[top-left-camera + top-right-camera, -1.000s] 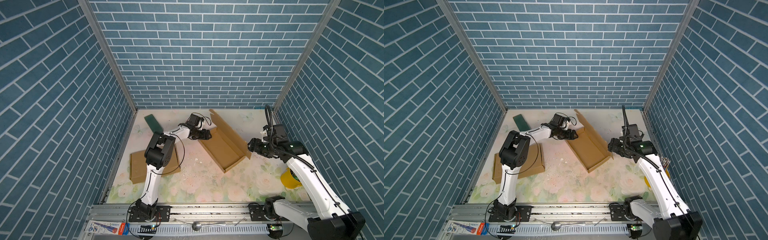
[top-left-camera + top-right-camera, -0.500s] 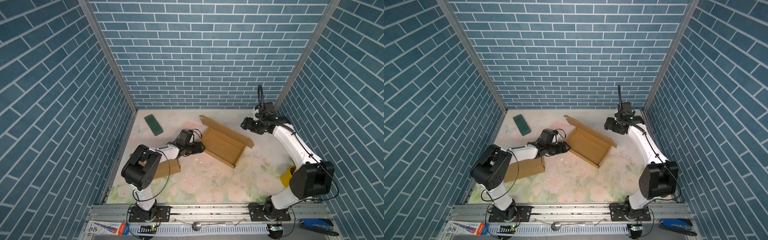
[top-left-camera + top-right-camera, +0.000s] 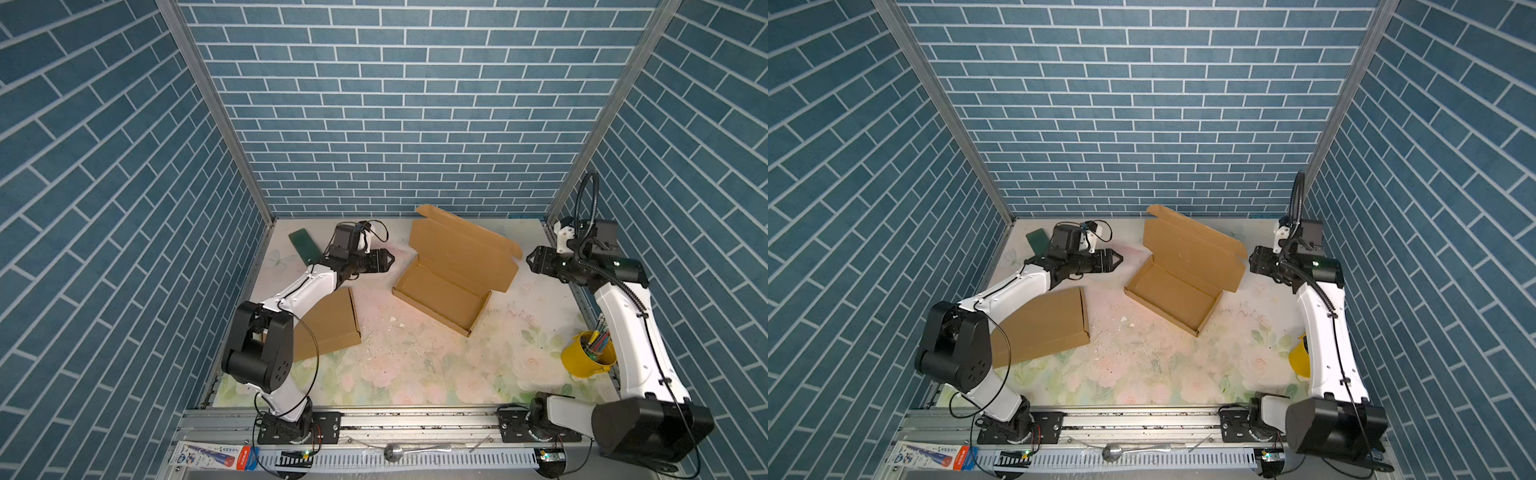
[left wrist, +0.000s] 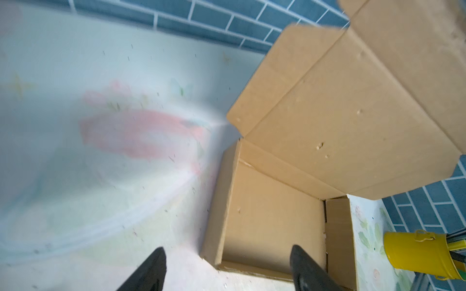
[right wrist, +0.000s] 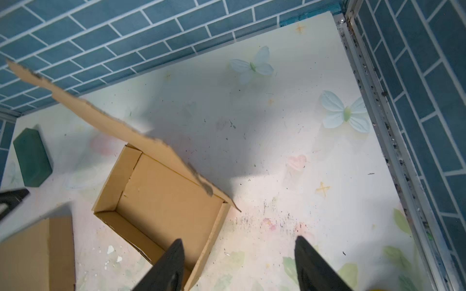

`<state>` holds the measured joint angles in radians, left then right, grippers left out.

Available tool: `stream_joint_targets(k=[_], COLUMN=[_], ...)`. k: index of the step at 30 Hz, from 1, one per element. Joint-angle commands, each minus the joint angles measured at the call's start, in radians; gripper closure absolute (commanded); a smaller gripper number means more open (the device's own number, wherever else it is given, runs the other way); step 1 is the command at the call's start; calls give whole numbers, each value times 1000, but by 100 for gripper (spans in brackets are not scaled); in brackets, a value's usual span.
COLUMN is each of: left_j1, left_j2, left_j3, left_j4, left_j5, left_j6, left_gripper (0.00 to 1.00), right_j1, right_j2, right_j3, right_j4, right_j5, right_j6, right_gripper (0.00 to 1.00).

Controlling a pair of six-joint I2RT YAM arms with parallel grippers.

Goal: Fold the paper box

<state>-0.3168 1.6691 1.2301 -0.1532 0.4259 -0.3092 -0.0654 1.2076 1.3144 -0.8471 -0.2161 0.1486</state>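
Two robot arms flank a half-folded paper box [image 3: 453,270] [image 3: 1183,286] that sits toward the back of the floral table [image 3: 415,374], its shallow tray flat on the surface and its lid raised steeply behind it.

Half a second earlier the lid lay lower and the box was turned the same way as now, with the left gripper at the tray's left end. Now the left gripper [image 3: 388,259] [image 3: 1120,259] is near that end but clear of the cardboard. The right gripper [image 3: 528,259] [image 3: 1251,259], earlier up by the lid's back corner, now hangs just beside the lid's right edge, and its arm has swung round to the table's right side.

Both claws are spread and hold nothing. In the left wrist view, the left gripper [image 4: 228,267] has its fingers [image 4: 151,272] well apart, the tray's near corner lying beyond them. In the right wrist view, the right gripper [image 5: 239,264] is likewise spread above the tray's end wall, untouching.

A flat cardboard piece [image 3: 328,328] lies partly under the left arm, a green block [image 3: 305,247] behind it, and a yellow bucket [image 3: 588,359] by the right arm.
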Motion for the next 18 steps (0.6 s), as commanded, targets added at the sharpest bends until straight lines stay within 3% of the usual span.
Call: stream_joint_targets(k=[1,5,11,18], left_j1=[13,19,18,18], left_j2=[82,191,371,470], left_j3=[121,285,544,640], left_j4=[-109,-140,-295,-280], left_j5=[52,125,240,360], left_j6=[217,324,504,627], left_gripper=[22,17,14,8], right_j1=[2,4,11,18], right_j2=[-48,-91,31,138], right_j3=[-99,-170,-171,-174], right_j4=[-17,52,167,254], right_j5=[-34,-75,-190,-266], right_j6=[-154,-241,-301,-395], right_gripper=[31,27,29,33])
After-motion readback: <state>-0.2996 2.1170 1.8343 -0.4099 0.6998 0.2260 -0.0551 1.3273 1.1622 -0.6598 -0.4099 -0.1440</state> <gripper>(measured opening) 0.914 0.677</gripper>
